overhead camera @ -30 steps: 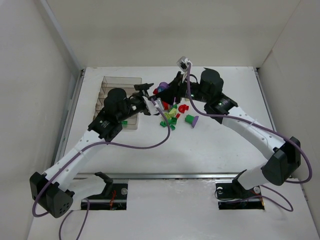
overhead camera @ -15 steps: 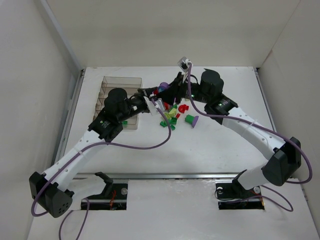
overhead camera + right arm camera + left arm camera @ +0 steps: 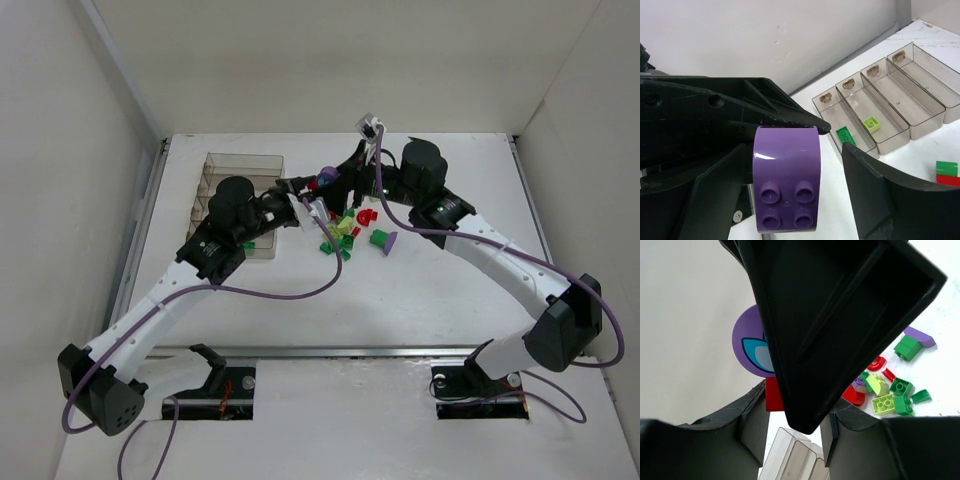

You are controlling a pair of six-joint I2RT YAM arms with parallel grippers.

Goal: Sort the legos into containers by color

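Legos (image 3: 345,228) loose at the centre of the table (image 3: 420,300), with red, green, lime and purple mixed, just right of the tray (image 3: 245,157). Past the pile the two grippers are tip to tip. On the right gripper (image 3: 330,180) the jaws are wide open around a purple arched brick (image 3: 786,180), studs facing its camera. One finger of the right gripper fills the left wrist view, with a red brick (image 3: 774,395) at that finger's edge. Whether the left gripper grips cannot be told. In the tray, a dark green brick (image 3: 845,135) lies in an end compartment and a lime brick (image 3: 871,123) in the next.
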